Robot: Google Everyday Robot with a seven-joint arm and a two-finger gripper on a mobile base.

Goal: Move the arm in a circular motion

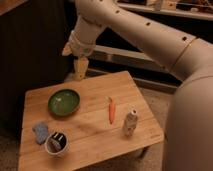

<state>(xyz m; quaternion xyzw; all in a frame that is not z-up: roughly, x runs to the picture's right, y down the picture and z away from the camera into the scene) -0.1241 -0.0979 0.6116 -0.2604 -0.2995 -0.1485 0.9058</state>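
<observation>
Camera view: the arm [150, 40] is spanning from the right edge to the upper left, its gripper [80, 70] hanging point-down by the wooden table's [90, 135] far edge, beyond the green bowl [64, 102]. Its fingers are showing no gap and holding nothing.

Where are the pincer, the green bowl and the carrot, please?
pincer [80, 70]: camera view, middle of its tan tip, above the far edge of the table [95, 137].
green bowl [64, 103]: camera view, bare inside of the bowl.
carrot [111, 111]: camera view, middle of its orange body.
</observation>
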